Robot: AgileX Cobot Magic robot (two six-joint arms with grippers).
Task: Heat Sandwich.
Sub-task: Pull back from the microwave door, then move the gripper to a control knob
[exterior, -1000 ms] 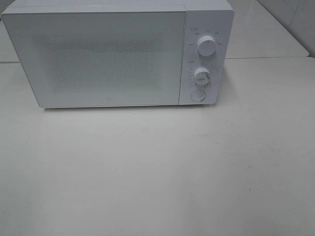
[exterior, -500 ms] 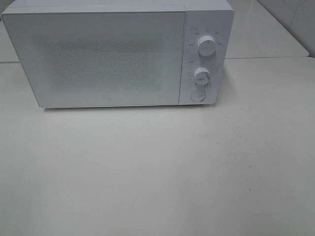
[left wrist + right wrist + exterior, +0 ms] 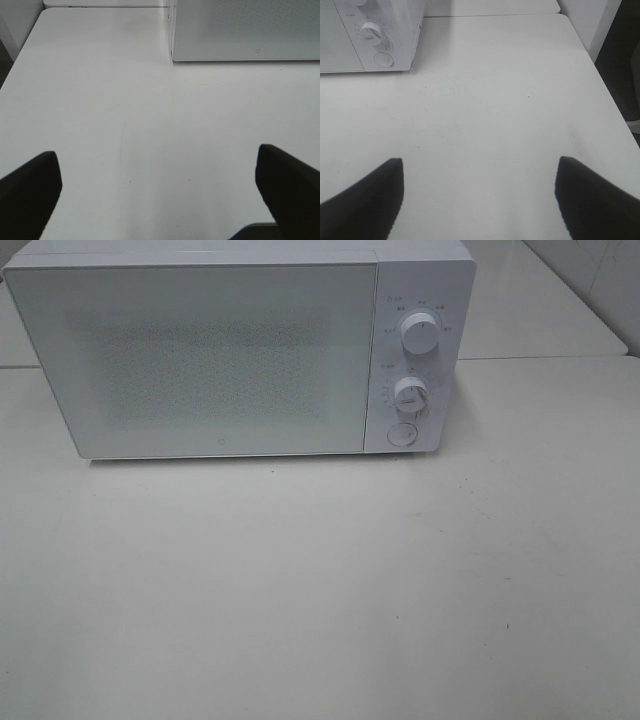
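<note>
White table top [image 3: 320, 590] fills most of the high view, and nothing lies on it in the lower half of the frame. A white microwave [image 3: 230, 350] sits in the upper left of the frame with its door [image 3: 200, 360] shut. At the right end of it are a top knob [image 3: 421, 332], a lower knob [image 3: 410, 394] and a round button [image 3: 401, 434]. The sandwich cannot be seen in any view. It is not on the table in front of the microwave, and the dotted window in the door shows nothing inside, so I cannot tell where it is. The left gripper [image 3: 157, 152] has its two dark fingers far apart with only table between them, so it is open and holds nothing. The right gripper [image 3: 479, 160] is also spread wide over bare table and holds nothing. Neither arm shows in the high view. I think the job is either at its very start or at its very end. If the sandwich is not in the microwave, all the steps are left: open the door, put it in, shut the door and turn a knob.
</note>
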